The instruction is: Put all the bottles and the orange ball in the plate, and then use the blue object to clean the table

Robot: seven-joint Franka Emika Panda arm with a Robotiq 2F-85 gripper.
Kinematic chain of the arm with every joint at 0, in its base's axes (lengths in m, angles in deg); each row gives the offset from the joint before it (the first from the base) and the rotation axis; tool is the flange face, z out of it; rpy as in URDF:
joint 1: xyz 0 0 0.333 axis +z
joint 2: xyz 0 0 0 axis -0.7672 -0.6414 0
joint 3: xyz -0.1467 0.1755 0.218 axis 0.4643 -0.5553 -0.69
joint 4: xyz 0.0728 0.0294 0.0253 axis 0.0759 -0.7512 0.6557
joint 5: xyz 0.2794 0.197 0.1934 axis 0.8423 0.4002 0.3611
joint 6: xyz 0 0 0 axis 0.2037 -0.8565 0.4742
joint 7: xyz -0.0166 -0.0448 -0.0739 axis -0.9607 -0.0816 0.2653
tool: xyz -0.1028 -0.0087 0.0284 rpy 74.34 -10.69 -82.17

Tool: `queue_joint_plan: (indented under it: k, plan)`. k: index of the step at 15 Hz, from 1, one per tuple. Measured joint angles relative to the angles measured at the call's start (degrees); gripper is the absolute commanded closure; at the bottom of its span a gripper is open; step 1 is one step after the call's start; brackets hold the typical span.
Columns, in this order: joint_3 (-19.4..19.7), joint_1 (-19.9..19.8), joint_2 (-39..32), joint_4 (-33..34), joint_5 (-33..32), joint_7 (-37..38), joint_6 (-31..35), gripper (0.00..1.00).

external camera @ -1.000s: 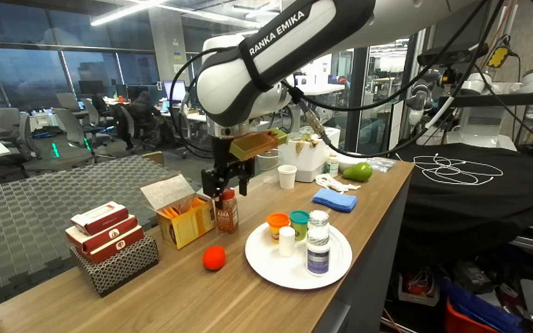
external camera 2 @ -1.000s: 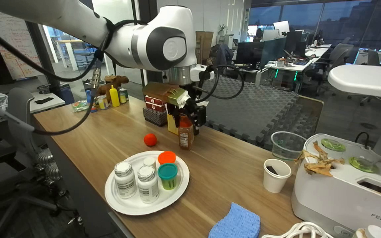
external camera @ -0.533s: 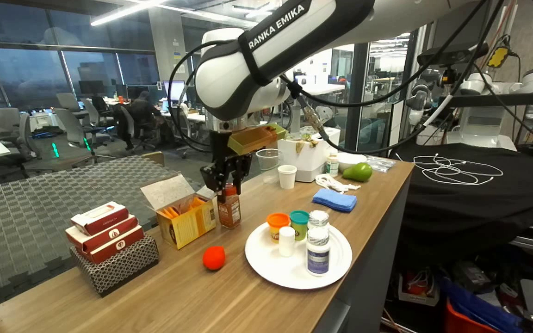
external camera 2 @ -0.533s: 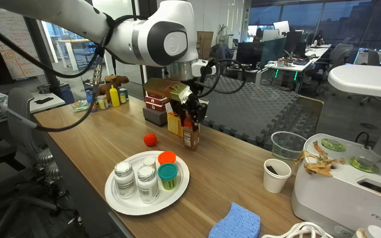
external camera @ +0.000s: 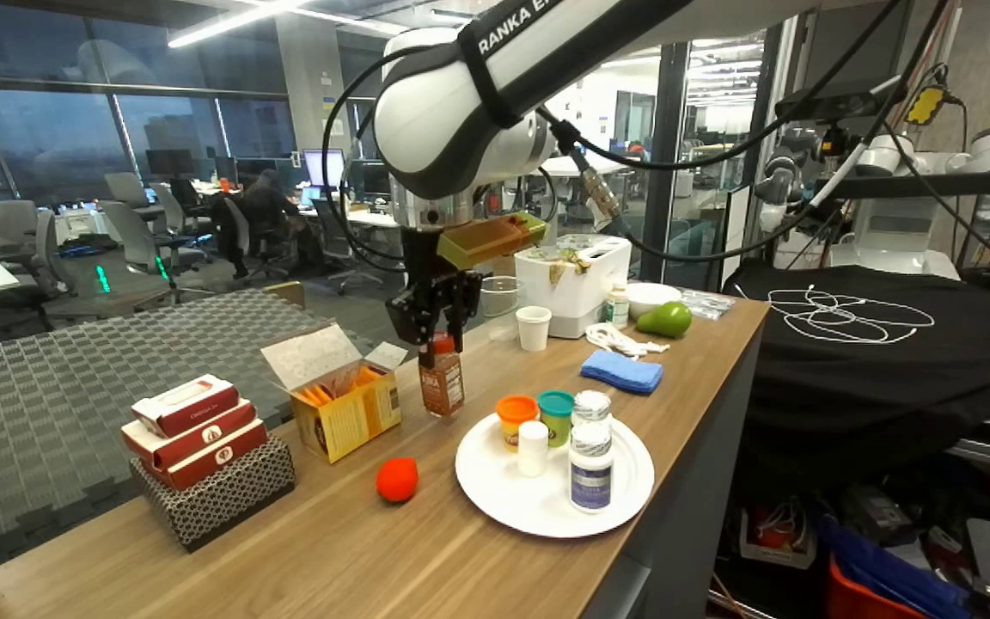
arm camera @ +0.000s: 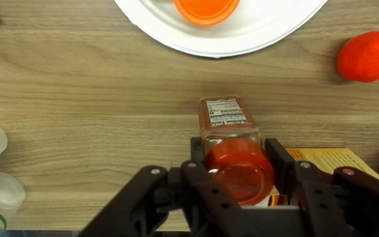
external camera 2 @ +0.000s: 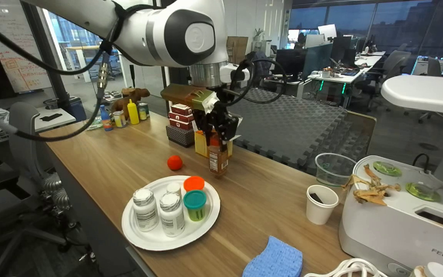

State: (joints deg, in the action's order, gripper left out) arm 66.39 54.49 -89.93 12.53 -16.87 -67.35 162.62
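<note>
Bottle (arm camera: 233, 143), brown, red-capped, pinched in the gripper (arm camera: 235, 152); from it, in the wrist view, plate (arm camera: 219, 42) at twelve o'clock, orange ball (arm camera: 368, 56) at two.

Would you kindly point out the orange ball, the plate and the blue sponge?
Orange ball (external camera: 397, 480), in an exterior view: middle.
Plate (arm camera: 215, 46), in the wrist view: rim.
Blue sponge (external camera 2: 275, 258), in an exterior view: top.

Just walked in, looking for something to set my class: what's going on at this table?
A robot arm is holding a slightly tilted spice bottle in its gripper. Three white bottles and two small tubs stand on a white plate. The red-orange ball and the blue sponge lie on the table, off the plate.
</note>
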Motion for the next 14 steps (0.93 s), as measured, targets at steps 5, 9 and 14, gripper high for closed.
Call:
queue_joint_plan:
  k: [5,9,14]
  plan:
    - [-2.69,0.12,12.03,-12.54,2.52,0.10,0.01,0.76]
    - [-4.56,0.89,21.46,-23.62,3.33,1.13,1.06,0.76]
    - [-5.41,2.03,27.70,-35.34,3.33,3.28,4.48,0.76]
